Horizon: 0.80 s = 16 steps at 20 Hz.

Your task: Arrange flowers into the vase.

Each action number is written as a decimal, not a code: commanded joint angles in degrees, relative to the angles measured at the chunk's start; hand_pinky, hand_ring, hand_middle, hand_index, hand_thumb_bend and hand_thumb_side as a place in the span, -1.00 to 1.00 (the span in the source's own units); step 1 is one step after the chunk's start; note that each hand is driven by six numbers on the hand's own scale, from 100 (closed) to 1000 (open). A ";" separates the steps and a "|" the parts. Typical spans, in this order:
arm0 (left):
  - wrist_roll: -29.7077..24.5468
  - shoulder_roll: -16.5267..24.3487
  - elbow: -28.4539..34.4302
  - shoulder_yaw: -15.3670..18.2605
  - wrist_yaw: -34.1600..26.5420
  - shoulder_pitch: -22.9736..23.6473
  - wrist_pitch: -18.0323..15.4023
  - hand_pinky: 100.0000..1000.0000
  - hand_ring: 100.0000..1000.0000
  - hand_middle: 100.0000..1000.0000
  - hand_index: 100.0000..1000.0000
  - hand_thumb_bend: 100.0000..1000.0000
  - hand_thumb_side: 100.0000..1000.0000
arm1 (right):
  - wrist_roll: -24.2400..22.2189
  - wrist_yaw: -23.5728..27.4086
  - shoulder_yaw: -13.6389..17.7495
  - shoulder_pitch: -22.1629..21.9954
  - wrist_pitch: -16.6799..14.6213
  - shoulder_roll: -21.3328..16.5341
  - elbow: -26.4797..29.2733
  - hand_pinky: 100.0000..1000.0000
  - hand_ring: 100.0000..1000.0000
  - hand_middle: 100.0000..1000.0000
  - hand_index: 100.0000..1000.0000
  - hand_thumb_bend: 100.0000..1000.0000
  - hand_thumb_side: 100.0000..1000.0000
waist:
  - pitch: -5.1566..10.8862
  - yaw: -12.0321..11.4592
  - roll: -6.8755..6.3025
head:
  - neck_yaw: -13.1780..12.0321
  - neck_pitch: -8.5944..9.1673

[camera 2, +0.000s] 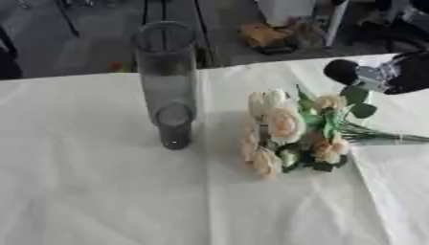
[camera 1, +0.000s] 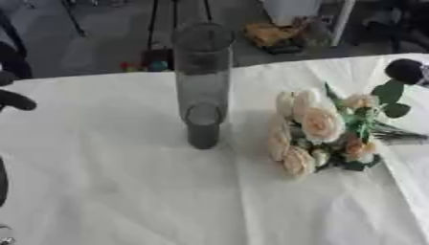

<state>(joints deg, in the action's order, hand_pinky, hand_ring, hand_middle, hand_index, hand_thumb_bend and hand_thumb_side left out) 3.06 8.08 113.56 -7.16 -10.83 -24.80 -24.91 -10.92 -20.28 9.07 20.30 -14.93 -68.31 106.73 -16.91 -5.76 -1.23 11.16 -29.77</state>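
Reaching for the bouquet (camera 2: 289,136) is the step in hand. It lies on its side at centre right on the white tablecloth (camera 2: 100,191), blooms toward the vase (camera 2: 167,81), stems running off the right edge. The vase stands upright at upper centre, apart from the flowers. Your right hand (camera 2: 377,74) hovers at upper right above the leaves; whether it is clenched cannot be told. Grasp the stems, not the blooms. Your left hand (camera 1: 15,100) shows only partly at the left edge.
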 commanded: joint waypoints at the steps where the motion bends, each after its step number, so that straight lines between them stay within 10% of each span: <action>1: -0.32 0.99 1.03 -0.20 -0.32 -0.46 0.06 -0.07 0.25 0.36 0.74 -0.67 0.95 | -3.25 -1.28 -0.37 1.59 -2.03 -3.49 -3.08 0.63 1.00 0.66 1.00 -0.12 0.81 | 1.07 -0.14 0.37 | 0.14 0.63; 16: -0.58 1.12 1.03 -0.40 -0.39 -0.33 0.25 -0.07 0.25 0.36 0.74 -0.71 0.98 | -17.22 -3.49 -0.05 2.52 -4.43 -5.01 -8.26 0.70 1.00 1.00 1.00 -0.54 0.24 | 0.85 -0.30 0.73 | 0.43 1.17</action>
<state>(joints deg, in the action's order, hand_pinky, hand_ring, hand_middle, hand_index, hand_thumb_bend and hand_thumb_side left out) 2.60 8.10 113.56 -7.49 -11.03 -24.73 -24.67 -26.97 -23.58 7.83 22.18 -19.46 -70.43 98.77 -16.94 -6.14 -0.72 11.46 -29.13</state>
